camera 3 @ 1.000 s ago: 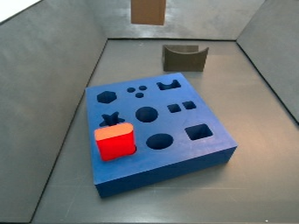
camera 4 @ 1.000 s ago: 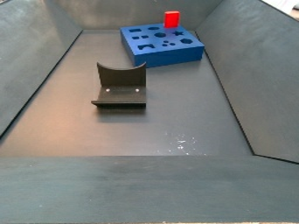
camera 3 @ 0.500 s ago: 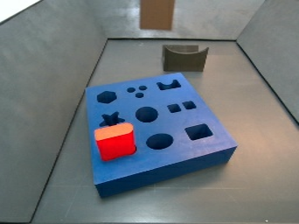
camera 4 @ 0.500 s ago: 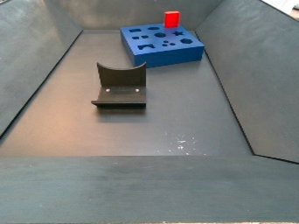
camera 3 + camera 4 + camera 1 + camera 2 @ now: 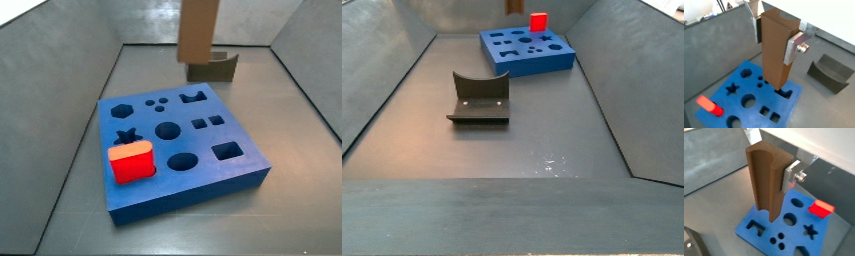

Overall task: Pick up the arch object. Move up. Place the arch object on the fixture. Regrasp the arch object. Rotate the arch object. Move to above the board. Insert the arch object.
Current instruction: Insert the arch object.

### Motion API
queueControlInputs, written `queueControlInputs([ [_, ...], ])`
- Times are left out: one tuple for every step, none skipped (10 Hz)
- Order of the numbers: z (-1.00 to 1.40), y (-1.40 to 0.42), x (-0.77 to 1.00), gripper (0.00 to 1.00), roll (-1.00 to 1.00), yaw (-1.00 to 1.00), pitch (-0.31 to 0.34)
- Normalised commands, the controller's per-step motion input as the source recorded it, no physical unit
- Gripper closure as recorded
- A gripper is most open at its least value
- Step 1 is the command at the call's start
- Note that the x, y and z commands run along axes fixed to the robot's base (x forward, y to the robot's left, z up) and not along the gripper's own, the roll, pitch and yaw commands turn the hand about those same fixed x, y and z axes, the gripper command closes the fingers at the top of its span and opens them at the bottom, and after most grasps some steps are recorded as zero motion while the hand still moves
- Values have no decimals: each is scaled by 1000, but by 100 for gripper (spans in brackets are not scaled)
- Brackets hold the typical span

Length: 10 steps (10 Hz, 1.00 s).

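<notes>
The arch object [image 5: 774, 60] is a long brown bar with a curved groove along one face [image 5: 765, 183]. It hangs upright in my gripper [image 5: 775, 37], whose silver fingers [image 5: 791, 175] are shut on its upper part. In both wrist views its lower end hangs above the blue board [image 5: 725, 80] [image 5: 754, 225] without touching it. In a side view the arch object [image 5: 198, 30] reaches down from the top edge, above the far side of the board [image 5: 154, 185]; the gripper is out of that frame. The dark fixture [image 5: 211, 68] [image 5: 478, 98] stands bare on the floor.
A red cube with an orange top [image 5: 130, 162] [image 5: 709, 106] [image 5: 822, 208] stands in a hole near one board corner. Grey sloping walls [image 5: 74, 80] enclose the floor. The fixture [image 5: 831, 74] lies off the board's far side.
In the side view the arch object has come down and shifted right; only its short end showed at the top edge before, now a long stretch hangs in view.
</notes>
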Motion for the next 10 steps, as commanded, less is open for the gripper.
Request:
queueControlInputs([
  [-466,237,1000,100,43,229,123],
  [-491,217,917,100,3,306,100],
  [-697,177,637,100,0,489,36],
  [-829,154,37,100,0,911,-1],
  [-803,94,0,100,0,974,0],
  [-403,103,-171,100,-27,646,-81],
  [0,0,0,100,9,0,0],
  [-211,0,-123,100,79,100,-17],
  [-263,17,-234,100,110,94,-17],
  [0,0,0,100,0,9,0],
])
